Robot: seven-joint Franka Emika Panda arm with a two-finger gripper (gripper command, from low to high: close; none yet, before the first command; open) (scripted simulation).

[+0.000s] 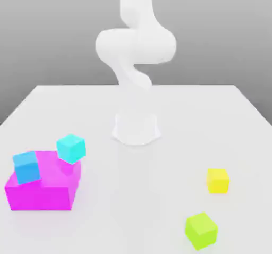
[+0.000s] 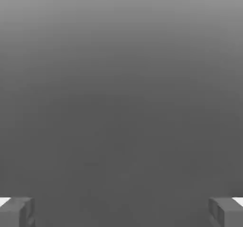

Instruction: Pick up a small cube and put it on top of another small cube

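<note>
The small lime-green cube [image 1: 201, 230] lies on the white table near the front, toward the exterior view's right. The turquoise-cyan small cube [image 1: 71, 147] sits on the back corner of the big magenta block [image 1: 42, 189], toward the exterior view's left. In the hand view my gripper [image 2: 121, 212] is open, its two grey fingertips [image 2: 16, 212] standing far apart with nothing between them, and only plain grey backdrop lies ahead of it. The white arm [image 1: 135, 45] rises from its base at the table's middle back.
A sky-blue cube [image 1: 26, 167] rests on the magenta block's front part. A pure yellow cube [image 1: 218, 180] lies on the table behind the lime-green one. The arm's round base [image 1: 136, 128] stands mid-table.
</note>
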